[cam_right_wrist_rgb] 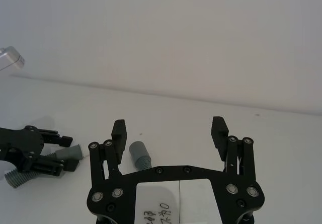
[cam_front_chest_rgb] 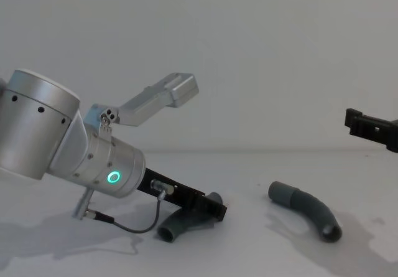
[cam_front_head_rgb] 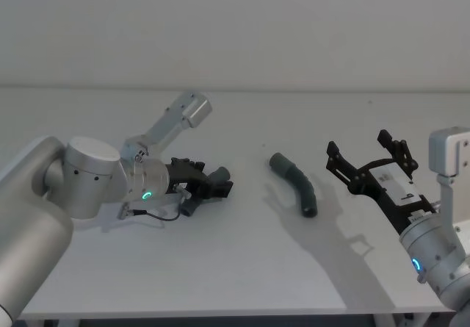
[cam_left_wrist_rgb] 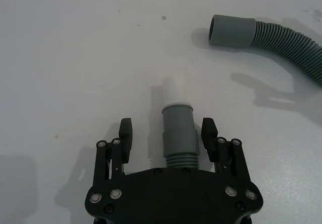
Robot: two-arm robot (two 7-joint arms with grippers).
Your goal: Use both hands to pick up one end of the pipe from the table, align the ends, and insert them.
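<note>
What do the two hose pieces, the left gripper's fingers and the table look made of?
Free hose piece: dark grey, finely ribbed and bent, probably flexible plastic or rubber; smooth matte collar. Other hose piece, between the fingers of the left gripper: same grey, paler tip, likely plastic. Fingers: matte black, seemingly hard plastic; the right gripper looks alike. Table: white, matte; material unclear.

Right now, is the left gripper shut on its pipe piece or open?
Open. In the left wrist view the left gripper straddles the grey cuff, with a gap showing between each finger and the cuff.
</note>
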